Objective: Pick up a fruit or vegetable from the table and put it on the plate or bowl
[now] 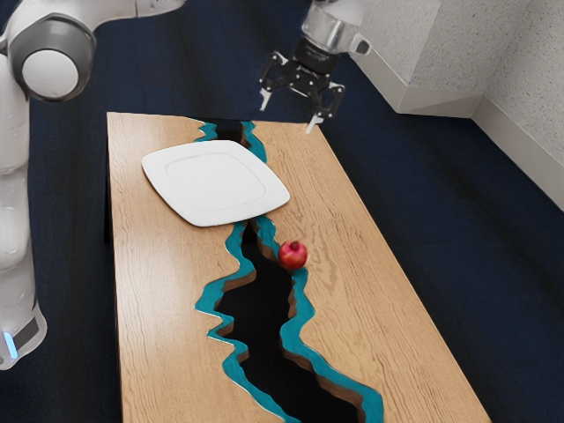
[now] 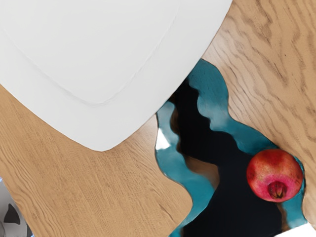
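Our fingers hang wide and empty, well above the pomegranate. It looks firm, smooth and prone to rolling, so we'd pinch across its middle.

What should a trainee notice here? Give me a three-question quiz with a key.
1. Which lies nearer the pincer: the fruit or the plate?
2. True or false: the fruit lies on the plate.
3. The pincer is: A) shut on the fruit, B) open and empty, C) resting on the plate.
Key: 1 plate; 2 false; 3 B.
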